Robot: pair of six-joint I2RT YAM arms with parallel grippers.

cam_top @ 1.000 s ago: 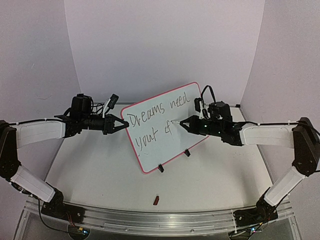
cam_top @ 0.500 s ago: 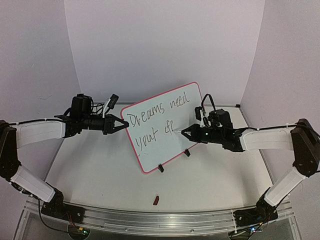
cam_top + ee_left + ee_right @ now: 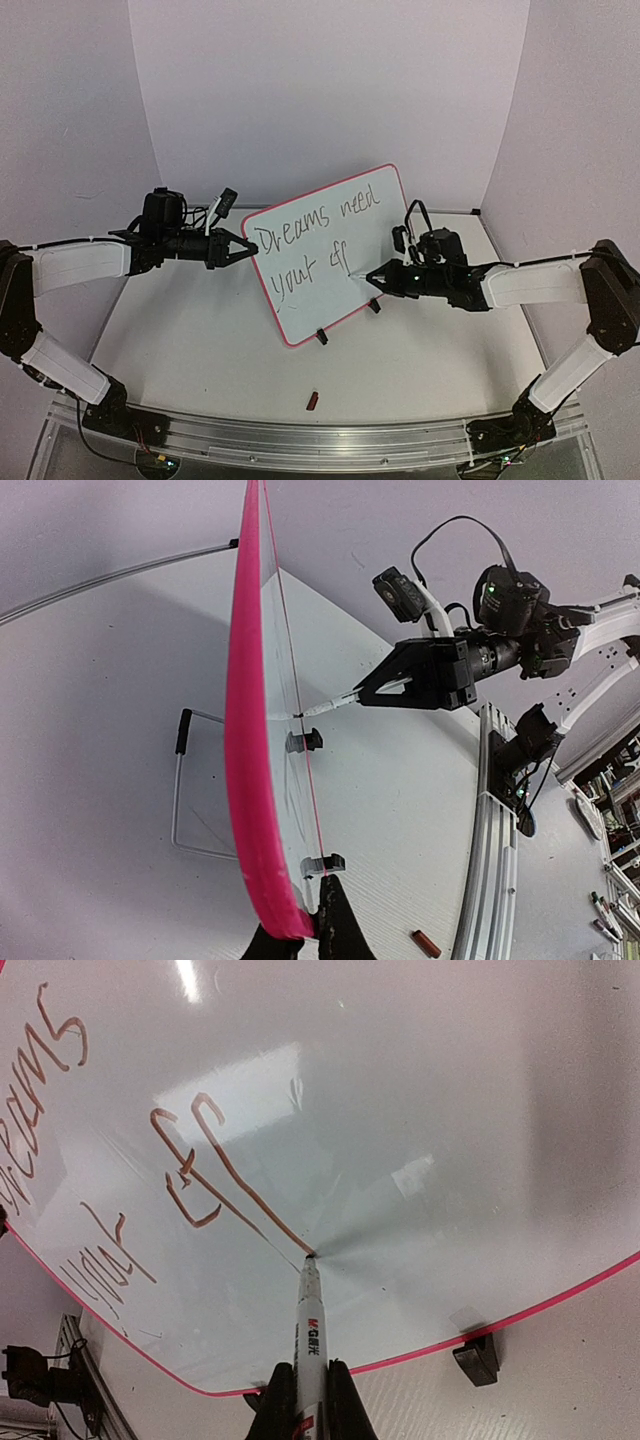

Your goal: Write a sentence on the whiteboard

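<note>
The whiteboard (image 3: 320,250) stands tilted on two black clip feet, pink-red framed, with brown writing "Dreams need your ef". My left gripper (image 3: 247,247) is shut on its left edge; in the left wrist view the fingers (image 3: 335,925) pinch the pink frame (image 3: 245,780). My right gripper (image 3: 385,279) is shut on a white marker (image 3: 308,1335). The marker's tip touches the whiteboard (image 3: 400,1110) at the lower end of a long brown stroke. The marker also shows in the left wrist view (image 3: 328,706), its tip on the board.
A small red marker cap (image 3: 313,401) lies on the table near the front rail; it also shows in the left wrist view (image 3: 426,944). A wire stand (image 3: 180,780) sits behind the board. Lavender walls close in the back and sides.
My right gripper has moved down and slightly right with the marker, drawing a second letter stroke after "e". The left gripper and the board have not moved.
</note>
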